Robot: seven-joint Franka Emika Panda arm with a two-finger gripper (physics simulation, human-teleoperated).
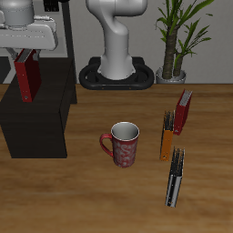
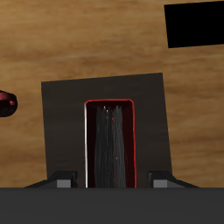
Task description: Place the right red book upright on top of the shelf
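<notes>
Nearest the camera, a dark book [image 1: 175, 177] is standing at five o'clock from the mug [image 1: 122, 144]. At ten o'clock from that mug, we are holding the left red book [image 1: 25, 77] upright over the shelf [image 1: 36, 118], our gripper [image 1: 25, 56] fingers clamped on it.

End effector [image 1: 25, 56] fingertips behind the left red book [image 1: 26, 80], upper body cropped
</notes>
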